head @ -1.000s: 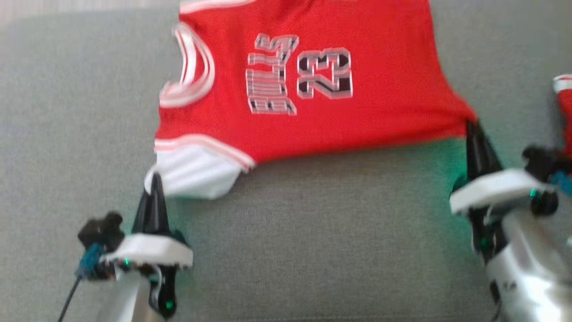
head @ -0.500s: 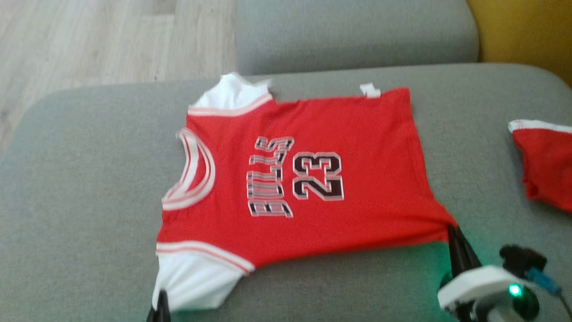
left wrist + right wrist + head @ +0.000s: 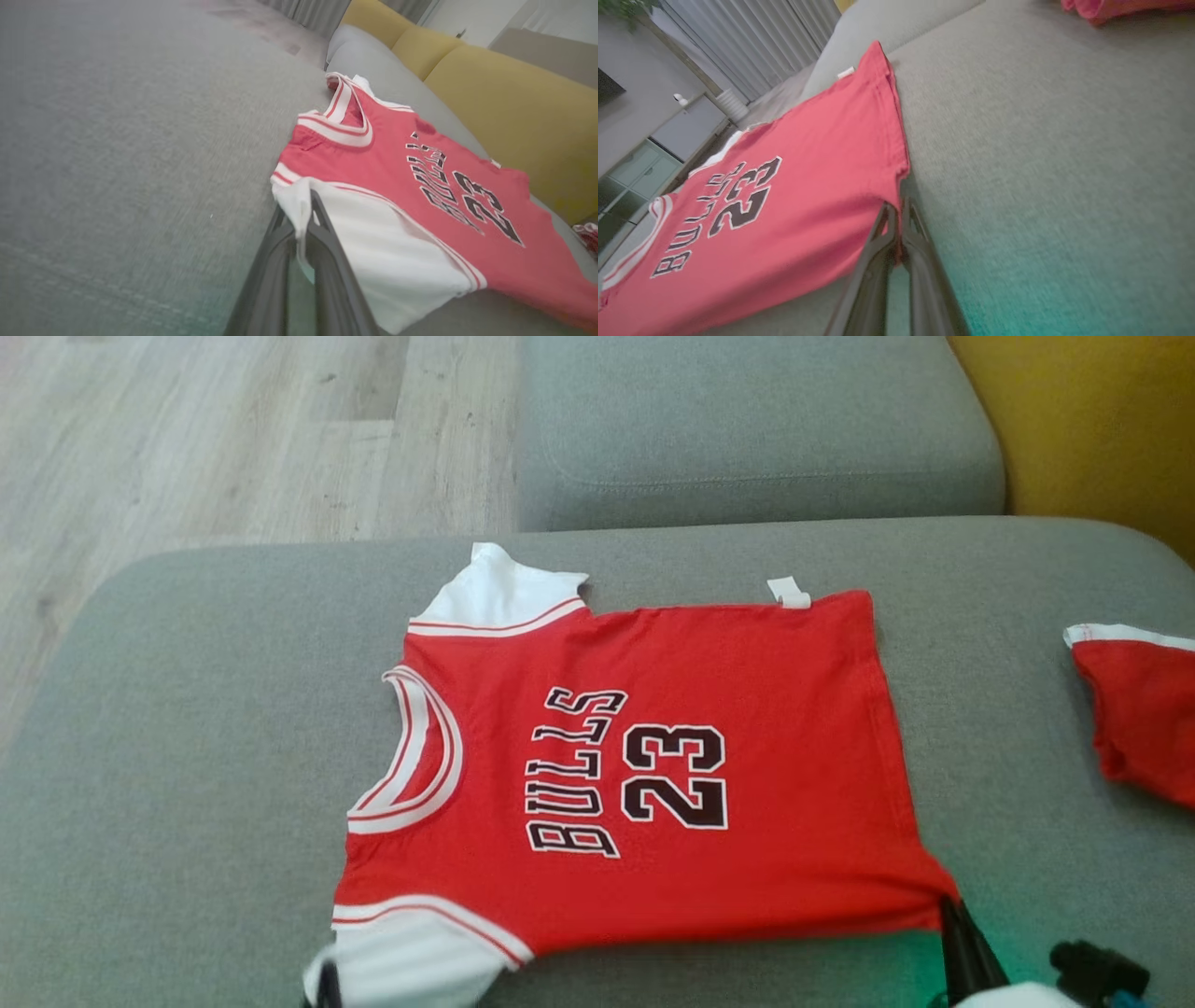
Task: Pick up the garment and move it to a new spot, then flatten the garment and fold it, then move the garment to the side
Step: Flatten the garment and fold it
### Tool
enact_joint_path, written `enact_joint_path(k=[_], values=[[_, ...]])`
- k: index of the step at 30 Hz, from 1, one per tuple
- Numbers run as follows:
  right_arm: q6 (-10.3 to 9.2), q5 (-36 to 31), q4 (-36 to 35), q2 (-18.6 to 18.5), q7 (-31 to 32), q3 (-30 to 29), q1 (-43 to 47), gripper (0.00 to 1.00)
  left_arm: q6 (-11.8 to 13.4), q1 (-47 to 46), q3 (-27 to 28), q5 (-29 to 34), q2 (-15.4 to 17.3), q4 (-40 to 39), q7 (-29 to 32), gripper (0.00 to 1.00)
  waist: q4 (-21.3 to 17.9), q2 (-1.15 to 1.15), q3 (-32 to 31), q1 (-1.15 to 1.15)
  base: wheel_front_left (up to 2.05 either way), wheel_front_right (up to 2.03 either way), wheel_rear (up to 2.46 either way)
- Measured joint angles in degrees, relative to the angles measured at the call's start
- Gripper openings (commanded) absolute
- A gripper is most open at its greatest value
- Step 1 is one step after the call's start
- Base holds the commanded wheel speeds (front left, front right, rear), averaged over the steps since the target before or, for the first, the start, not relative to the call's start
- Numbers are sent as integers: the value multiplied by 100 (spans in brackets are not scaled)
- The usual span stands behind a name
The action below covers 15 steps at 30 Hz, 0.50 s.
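Jersey (image 3: 653, 756) corners vanish inside pinching left gripper (image 3: 299, 210) and right gripper (image 3: 896, 205).

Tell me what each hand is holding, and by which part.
Both hold the jersey: the left hand pinches its white sleeve, the right hand its red hem corner.

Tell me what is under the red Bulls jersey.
The Bulls jersey lies spread on the grey sofa cushion, which shows past its edges. Anything directly beneath the fabric is covered.

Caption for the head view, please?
Red jersey lies flat on grey sofa, left pincer and right pincer gripping corners.
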Motion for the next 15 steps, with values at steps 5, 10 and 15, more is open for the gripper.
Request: enact_joint_path(k=[5,10,15], values=[[0,309,-192,9,1,302,-318,0,1,-595,4,-240,11,-316,-1,0,-22,0,146,0,0,0,0],[0,624,-233,-32,183,410,-1059,0,114,-1363,-105,-230,9,-230,-2,0,-35,0,360,1,0,0,0],[0,810,-56,-58,264,425,-1553,0,372,-1849,-253,-405,4,140,-2,0,-50,0,632,1,0,0,0]])
